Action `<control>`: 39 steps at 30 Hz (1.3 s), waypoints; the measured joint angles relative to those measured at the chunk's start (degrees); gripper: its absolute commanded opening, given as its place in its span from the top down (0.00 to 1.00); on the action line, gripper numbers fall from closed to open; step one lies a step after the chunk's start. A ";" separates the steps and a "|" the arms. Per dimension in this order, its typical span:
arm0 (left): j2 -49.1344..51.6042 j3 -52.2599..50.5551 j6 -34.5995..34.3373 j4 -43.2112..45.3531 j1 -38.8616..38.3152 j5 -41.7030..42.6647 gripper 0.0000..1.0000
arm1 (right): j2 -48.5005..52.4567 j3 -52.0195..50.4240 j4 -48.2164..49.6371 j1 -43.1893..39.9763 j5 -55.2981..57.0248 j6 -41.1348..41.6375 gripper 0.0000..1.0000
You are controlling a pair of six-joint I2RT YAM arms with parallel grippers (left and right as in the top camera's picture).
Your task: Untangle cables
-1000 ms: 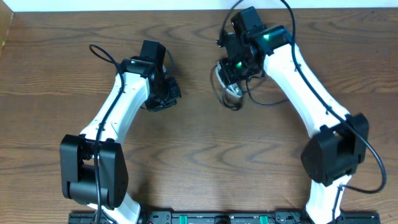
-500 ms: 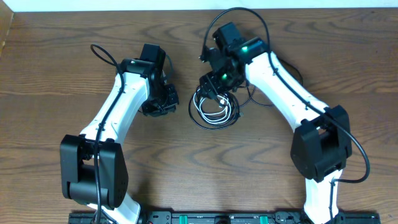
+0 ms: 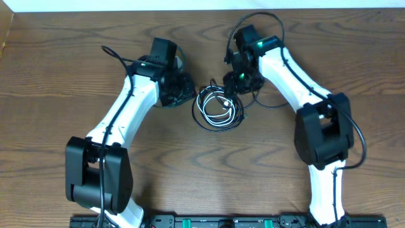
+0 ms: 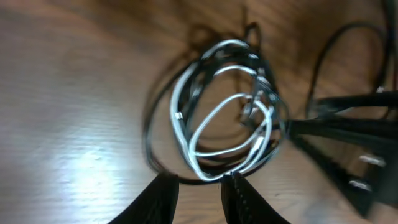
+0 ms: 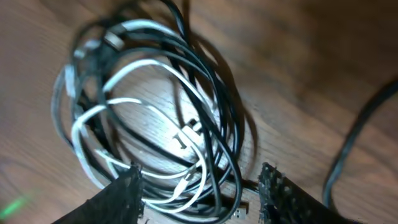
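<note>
The cables (image 3: 219, 109) lie on the wooden table as one tangled coil, white loops wound through black ones. My left gripper (image 3: 184, 92) is just left of the coil. In the left wrist view it (image 4: 200, 182) stands slightly open with bare wood between its fingers, and the cables (image 4: 188, 148) begin right at the tips. My right gripper (image 3: 236, 87) is at the coil's upper right edge. Seen from the right wrist, it (image 5: 199, 182) is open wide, with strands of the cables (image 5: 227, 106) and a small plug (image 5: 241, 213) lying between its fingers.
A loose black length of the cables loops over the table beside the coil, and it also shows as the wire (image 5: 356, 134) at the right. Table's back edge (image 3: 190, 11) runs behind both arms. Bare wood (image 3: 215, 171) lies in front.
The right gripper opened and let the bundle down onto the table, where it spread into a wider coil. The left arm swung right, up to the coil's left edge.
</note>
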 measured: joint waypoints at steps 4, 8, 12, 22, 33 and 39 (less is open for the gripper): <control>0.00 0.00 -1.84 2.19 -2.36 -0.09 0.70 | 4.50 0.00 -1.14 0.44 0.04 0.24 0.76; 0.00 0.00 -2.54 2.14 -2.54 -0.13 0.70 | 6.54 0.28 -1.44 0.35 -0.48 0.17 0.99; 0.00 0.00 -2.58 2.19 -2.54 -0.13 0.70 | 6.51 0.72 -1.27 0.35 -0.57 -1.25 0.99; 0.00 0.00 -5.35 4.04 -1.18 3.82 0.48 | -1.99 1.38 -0.11 0.37 -3.80 -9.25 0.99; 0.00 0.00 -14.23 13.77 1.33 13.38 0.47 | -3.58 2.19 -1.68 0.37 -11.87 -16.09 0.99; 0.00 0.00 -16.79 14.82 -0.98 6.54 0.75 | -3.58 2.19 -2.45 0.37 -16.44 -19.37 0.99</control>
